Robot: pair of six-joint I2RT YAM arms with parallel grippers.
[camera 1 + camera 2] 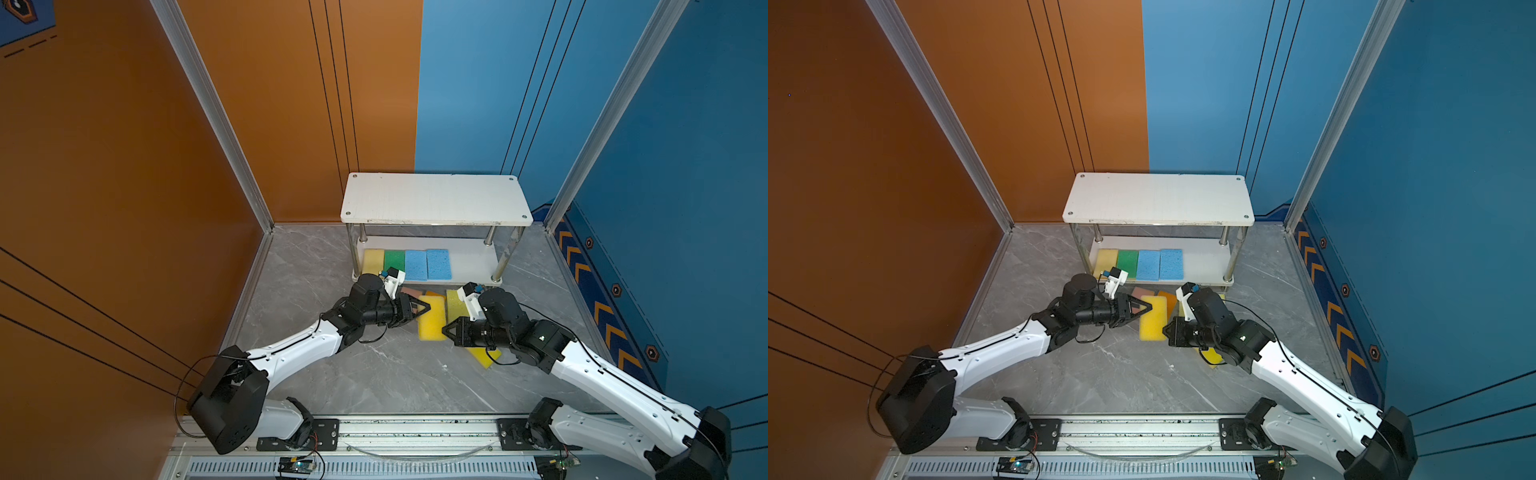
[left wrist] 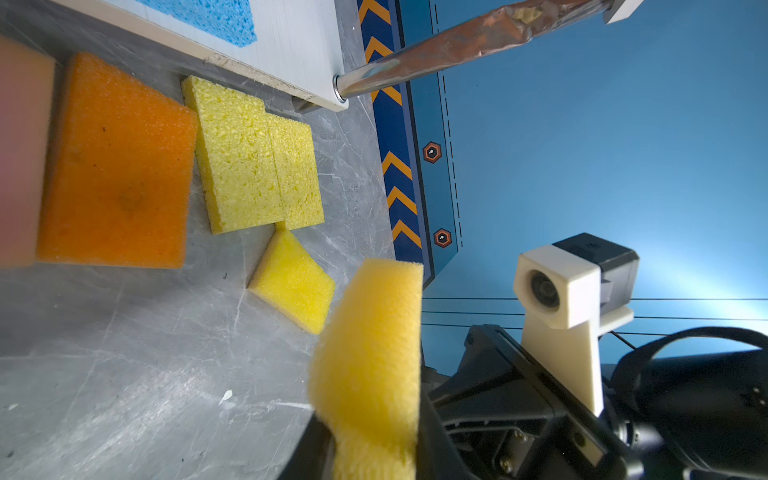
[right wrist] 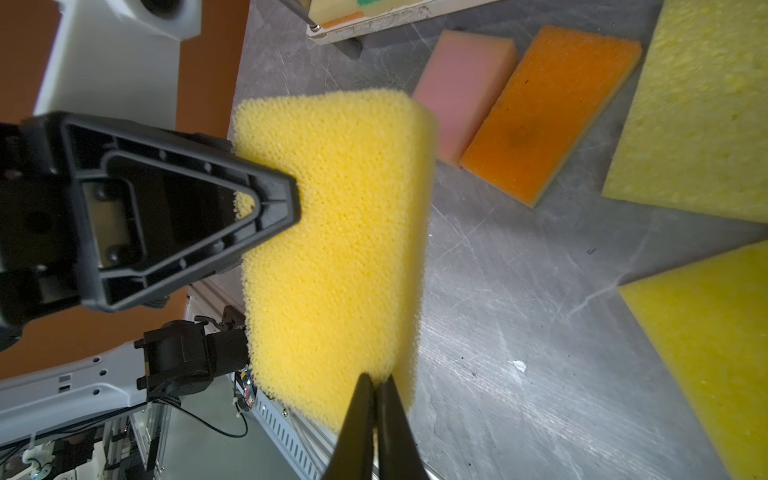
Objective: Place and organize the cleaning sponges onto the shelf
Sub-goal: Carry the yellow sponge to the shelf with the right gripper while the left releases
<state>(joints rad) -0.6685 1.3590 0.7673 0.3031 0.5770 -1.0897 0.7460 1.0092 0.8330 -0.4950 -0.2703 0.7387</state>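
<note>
Presently the shelf (image 1: 434, 199) carries four pieces on its lower board (image 1: 473, 257), flat in a row from the left end: a pale yellow sponge (image 1: 373, 259), a green sponge (image 1: 394, 261), a light blue sponge (image 1: 416, 264) and a second blue sponge (image 1: 439, 264). Bare board remains to their right, and the top board is bare.

In front of the shelf, a hand-over appears to be in progress. The left gripper (image 1: 426, 309) has its fingers on either side of one long edge of the porous yellow sponge (image 1: 433, 320), which is off the grey surface (image 1: 374, 374). Whether those fingers are clamping or loosened cannot be determined. The right gripper (image 3: 376, 380) is closed hard on the sponge's near edge, squeezing the foam thin.

Loose on the surface are a pink sponge (image 3: 461, 95), an orange sponge (image 3: 548, 112), two pale coarse sponges (image 2: 232, 153) side by side, and a bright yellow sponge (image 2: 295, 282).

Recommendation: the left fingers should open fully and draw straight back before the right arm moves, or the foam may be dragged or torn. The edge pinch will probably let the sponge droop, so carry it slowly. Lay it flat beside the second blue sponge, clear of the front right post (image 1: 503, 259).

Markings: the wall trim shows chevrons and hexagon emblems only. No brand, label or writing is legible.
</note>
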